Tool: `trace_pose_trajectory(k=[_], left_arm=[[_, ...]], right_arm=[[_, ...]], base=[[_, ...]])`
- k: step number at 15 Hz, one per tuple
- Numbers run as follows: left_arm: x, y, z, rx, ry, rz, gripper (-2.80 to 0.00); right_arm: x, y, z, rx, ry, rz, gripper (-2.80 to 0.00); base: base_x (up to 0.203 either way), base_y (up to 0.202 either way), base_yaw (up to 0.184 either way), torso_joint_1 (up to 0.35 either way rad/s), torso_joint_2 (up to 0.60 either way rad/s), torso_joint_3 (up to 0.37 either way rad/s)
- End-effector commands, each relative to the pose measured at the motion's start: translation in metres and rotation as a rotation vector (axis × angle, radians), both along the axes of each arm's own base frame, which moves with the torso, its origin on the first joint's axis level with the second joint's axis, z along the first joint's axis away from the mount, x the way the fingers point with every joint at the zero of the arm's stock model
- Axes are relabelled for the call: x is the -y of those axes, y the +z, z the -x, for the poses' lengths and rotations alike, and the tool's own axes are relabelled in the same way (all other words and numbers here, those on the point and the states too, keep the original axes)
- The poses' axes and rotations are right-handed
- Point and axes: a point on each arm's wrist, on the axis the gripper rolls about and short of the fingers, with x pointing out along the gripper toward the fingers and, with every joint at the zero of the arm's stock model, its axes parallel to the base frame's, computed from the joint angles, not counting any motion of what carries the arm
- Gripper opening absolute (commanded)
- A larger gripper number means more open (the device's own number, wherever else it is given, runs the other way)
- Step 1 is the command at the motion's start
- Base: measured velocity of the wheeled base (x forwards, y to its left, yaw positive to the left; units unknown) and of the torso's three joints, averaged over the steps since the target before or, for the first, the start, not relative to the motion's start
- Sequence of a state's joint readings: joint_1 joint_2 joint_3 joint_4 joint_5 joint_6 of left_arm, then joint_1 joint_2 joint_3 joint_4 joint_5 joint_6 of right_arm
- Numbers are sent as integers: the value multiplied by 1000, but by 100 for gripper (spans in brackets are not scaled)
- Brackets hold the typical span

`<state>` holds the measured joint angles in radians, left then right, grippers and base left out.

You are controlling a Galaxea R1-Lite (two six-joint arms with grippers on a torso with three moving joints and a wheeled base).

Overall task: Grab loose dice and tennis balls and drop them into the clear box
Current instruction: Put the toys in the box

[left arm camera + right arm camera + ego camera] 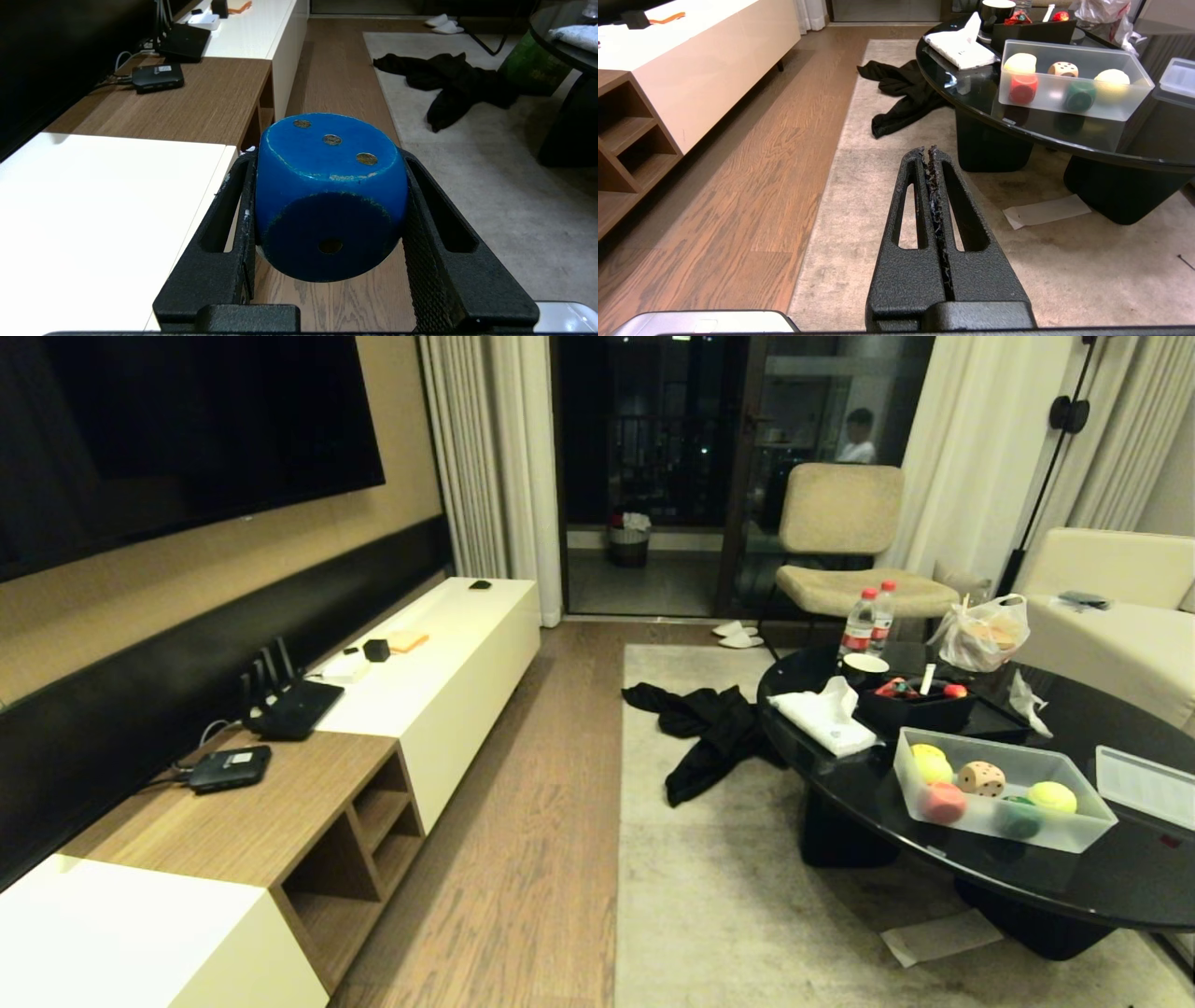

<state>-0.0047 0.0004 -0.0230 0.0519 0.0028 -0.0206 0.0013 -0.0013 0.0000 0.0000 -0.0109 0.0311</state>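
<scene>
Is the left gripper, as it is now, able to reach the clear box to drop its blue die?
Probably not yet. The left gripper holds the blue die over the wooden floor beside the TV cabinet, while the clear box sits on the black table across the rug.

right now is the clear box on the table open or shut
Open: the clear box has no lid on, with balls and dice showing over its rim; its lid lies beside it.

Clear box (1074, 831) on table (1074, 887), right
</scene>
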Motion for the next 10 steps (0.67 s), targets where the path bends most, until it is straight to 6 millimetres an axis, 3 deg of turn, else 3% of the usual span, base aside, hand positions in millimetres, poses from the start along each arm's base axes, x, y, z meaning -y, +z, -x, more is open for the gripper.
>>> trace_pose_trajectory(k=[1,7,10], left_arm=[[0,0,0,0,0,1,-280],[0,0,0,0,0,1,-280],[0,0,0,0,0,1,-280]], right_arm=[[0,0,0,-2,0,0,-280],[0,0,0,0,0,0,-280],[0,0,0,-1,0,0,-280]], base=[[0,0,0,0,0,0],[0,0,0,0,0,0],[2,-115,7,5,3,3]])
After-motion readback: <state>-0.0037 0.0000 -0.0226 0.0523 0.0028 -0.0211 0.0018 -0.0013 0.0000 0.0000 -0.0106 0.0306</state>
